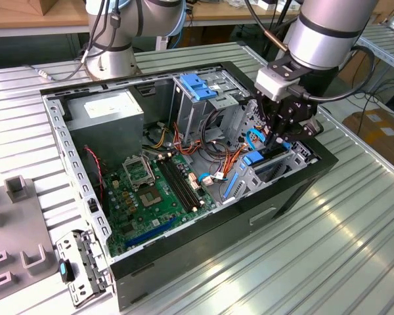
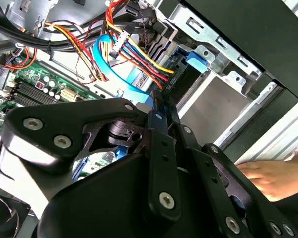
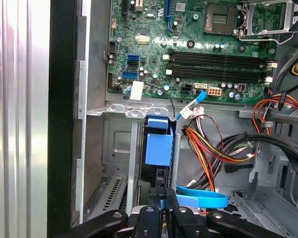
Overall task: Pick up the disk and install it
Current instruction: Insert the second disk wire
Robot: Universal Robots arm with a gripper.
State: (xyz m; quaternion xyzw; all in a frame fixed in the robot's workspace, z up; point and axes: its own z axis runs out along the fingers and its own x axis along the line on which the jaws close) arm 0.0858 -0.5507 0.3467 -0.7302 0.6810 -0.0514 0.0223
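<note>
exterior view: gripper [image 1: 274,141] is pinching the disk [image 1: 259,157] upright, standing in the case's [image 1: 302,190] right-side bay.

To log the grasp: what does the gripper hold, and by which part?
The gripper seems shut on the disk, pinching its blue-railed edge at the end nearest the wrist, while the disk stands on edge in the bay.
</note>
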